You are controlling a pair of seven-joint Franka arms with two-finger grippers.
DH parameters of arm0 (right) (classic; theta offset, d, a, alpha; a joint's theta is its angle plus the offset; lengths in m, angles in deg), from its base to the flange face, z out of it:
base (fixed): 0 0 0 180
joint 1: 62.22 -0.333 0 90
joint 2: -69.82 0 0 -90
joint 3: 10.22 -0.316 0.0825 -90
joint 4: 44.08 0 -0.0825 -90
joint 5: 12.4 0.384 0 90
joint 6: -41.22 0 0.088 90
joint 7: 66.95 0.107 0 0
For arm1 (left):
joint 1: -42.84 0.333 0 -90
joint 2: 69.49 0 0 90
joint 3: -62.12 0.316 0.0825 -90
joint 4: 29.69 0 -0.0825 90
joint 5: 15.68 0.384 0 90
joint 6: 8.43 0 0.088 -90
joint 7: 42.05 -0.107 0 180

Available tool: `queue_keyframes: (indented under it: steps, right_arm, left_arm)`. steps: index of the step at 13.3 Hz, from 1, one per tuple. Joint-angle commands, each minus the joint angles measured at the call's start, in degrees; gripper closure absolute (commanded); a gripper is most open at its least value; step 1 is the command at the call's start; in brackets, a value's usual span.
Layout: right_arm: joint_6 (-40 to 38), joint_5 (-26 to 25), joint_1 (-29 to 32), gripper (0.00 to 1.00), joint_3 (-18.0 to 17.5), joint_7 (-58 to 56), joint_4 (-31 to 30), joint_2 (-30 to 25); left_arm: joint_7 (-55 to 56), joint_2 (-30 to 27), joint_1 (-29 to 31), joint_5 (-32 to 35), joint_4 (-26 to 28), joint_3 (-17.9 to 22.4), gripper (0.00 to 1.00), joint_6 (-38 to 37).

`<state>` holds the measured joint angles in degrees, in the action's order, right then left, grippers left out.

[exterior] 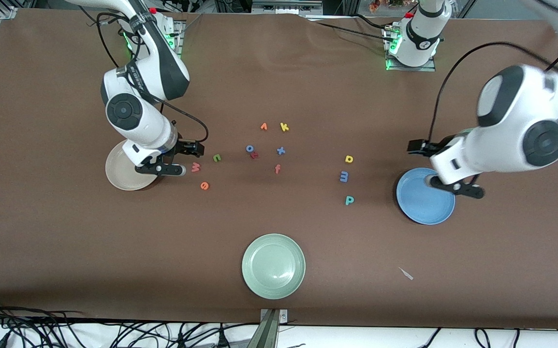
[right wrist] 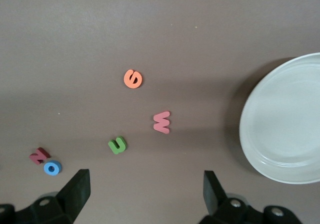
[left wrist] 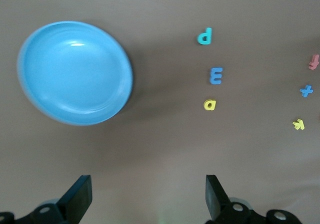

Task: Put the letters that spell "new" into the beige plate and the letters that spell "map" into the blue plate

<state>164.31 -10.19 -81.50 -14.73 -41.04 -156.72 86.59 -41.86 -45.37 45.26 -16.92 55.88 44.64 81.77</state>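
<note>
Letters n [exterior: 216, 157], e [exterior: 204, 185], w [exterior: 195, 167] lie on the desk just beside the empty beige plate [exterior: 119, 174]; m [exterior: 344, 177], a [exterior: 349, 159], p [exterior: 349, 200] near the empty blue plate [exterior: 417, 205]. Nothing sorted. Right tool [exterior: 165, 162] over the beige plate's edge, left tool [exterior: 453, 186] over the blue plate: both wide open, empty.

This was a robotics lab. Two white Franka arms were bolted to metal base plates [exterior: 409, 63] along the far edge of a bench [exterior: 279, 290] covered in plain brown sheeting, green status lights glowing at their bases. Black cables [exterior: 66, 331] lay tangled along the near edge, aluminium framing [exterior: 269, 7] stood at the far edge, and foam letters [exterior: 279, 151] lay laid out as test props.
</note>
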Motion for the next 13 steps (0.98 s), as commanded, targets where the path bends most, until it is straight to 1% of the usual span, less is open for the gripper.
queue_keyframes:
  steps: [1,4,5,6,8,9,10,12,13]
  right_arm:
    - [2.8,0.7,-0.8,0.00,0.2,1.7,-1.4,0.8]
    - [4.9,0.7,-0.8,0.00,0.2,2.0,-1.4,3.3]
    - [5.7,0.8,-0.8,0.00,0.2,2.3,-1.4,4.1]
    - [6.8,0.7,-0.8,0.00,0.2,2.7,-1.9,4.6]
    - [10.8,0.8,-0.8,0.00,0.3,2.7,-3.9,5.0]
    - [13.4,0.7,-0.8,0.00,0.4,2.7,-5.1,5.2]
    - [15.3,0.7,-0.7,0.00,0.4,2.7,-6.0,5.7]
    - [18.6,0.7,-0.7,0.00,0.4,2.7,-6.2,7.8]
    - [19.4,0.7,-0.7,0.00,0.5,2.6,-6.3,8.7]
  left_arm:
    - [0.0,4.6,-5.1,-0.2,-1.0,0.4,0.00,5.3]
    - [2.7,9.5,-7.3,-0.2,-0.8,0.5,0.00,11.8]
    - [3.8,10.8,-8.8,1.3,-0.4,0.7,0.00,13.6]
    - [5.8,11.7,-10.0,4.4,0.4,0.5,0.00,15.7]
    - [12.5,13.8,-13.5,8.8,1.9,0.5,0.00,19.0]
    - [16.8,14.6,-15.0,11.4,3.4,0.4,0.00,20.9]
    - [18.4,14.7,-15.2,12.5,5.7,0.4,0.00,23.8]
    - [19.0,14.6,-15.1,12.5,11.3,0.3,0.00,32.4]
    - [19.0,14.7,-15.1,12.6,13.3,0.4,0.00,36.0]
